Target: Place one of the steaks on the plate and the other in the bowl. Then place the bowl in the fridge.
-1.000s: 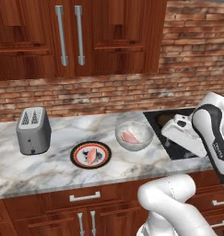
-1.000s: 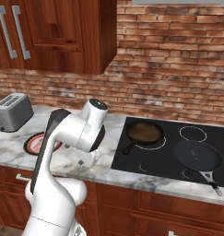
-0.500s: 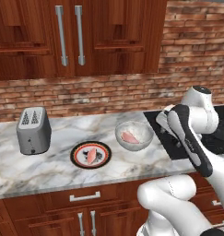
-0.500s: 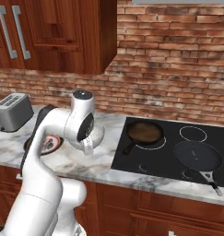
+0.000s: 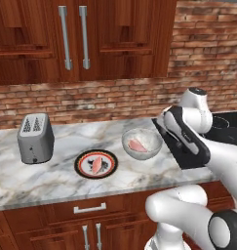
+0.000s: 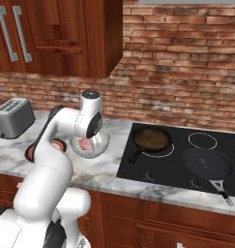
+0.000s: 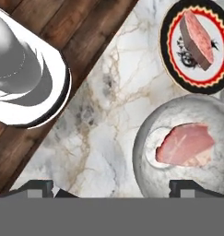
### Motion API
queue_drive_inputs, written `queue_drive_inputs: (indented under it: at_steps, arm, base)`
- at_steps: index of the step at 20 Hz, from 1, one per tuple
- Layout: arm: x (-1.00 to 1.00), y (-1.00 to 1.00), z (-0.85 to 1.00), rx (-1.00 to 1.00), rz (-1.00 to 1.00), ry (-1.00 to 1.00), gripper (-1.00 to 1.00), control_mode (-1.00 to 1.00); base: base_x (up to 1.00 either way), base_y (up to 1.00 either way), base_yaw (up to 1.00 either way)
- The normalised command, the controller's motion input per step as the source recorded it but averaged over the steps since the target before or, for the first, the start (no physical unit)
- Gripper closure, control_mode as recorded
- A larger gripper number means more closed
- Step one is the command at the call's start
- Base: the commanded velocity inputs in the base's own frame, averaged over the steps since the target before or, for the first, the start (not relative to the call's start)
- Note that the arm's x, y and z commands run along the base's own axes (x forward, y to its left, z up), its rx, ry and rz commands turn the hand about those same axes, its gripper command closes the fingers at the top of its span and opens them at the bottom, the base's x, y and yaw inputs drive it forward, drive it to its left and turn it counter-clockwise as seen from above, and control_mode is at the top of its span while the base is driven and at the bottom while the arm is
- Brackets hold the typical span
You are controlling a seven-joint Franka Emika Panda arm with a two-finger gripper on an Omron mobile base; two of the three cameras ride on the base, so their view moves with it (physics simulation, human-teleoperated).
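Landmark: the bowl on the marble counter. One steak lies flat inside the bowl. The plate sits just beside the bowl, toward the toaster, not touching it; the second steak lies on the plate. The toaster stands well beyond the plate from the bowl. On the bowl's other side is the black cooktop, carrying two frying pans. The gripper hangs above the counter by the bowl, jaws spread wide and holding nothing; its height over the rim is hard to judge.
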Motion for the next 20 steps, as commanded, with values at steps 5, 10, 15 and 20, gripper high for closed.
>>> queue_drive_inputs:
  at_steps: [5, 10, 15, 20]
  arm:
    - [0.69, -0.05, -0.17, -0.03, 0.05, 0.0, -1.0, -1.0]
    - [0.51, -0.18, -0.32, -0.02, 0.11, 0.0, -1.0, -1.0]
    - [0.37, -0.11, -0.41, 0.0, 0.18, 0.0, -1.0, -1.0]
    - [0.15, 0.06, -0.03, -0.01, 0.14, 0.01, -1.0, -1.0]
  base:
    - [0.0, 0.0, 0.0]
    - [0.0, 0.0, 0.0]
    - [0.0, 0.0, 0.0]
    - [0.0, 0.0, 0.0]
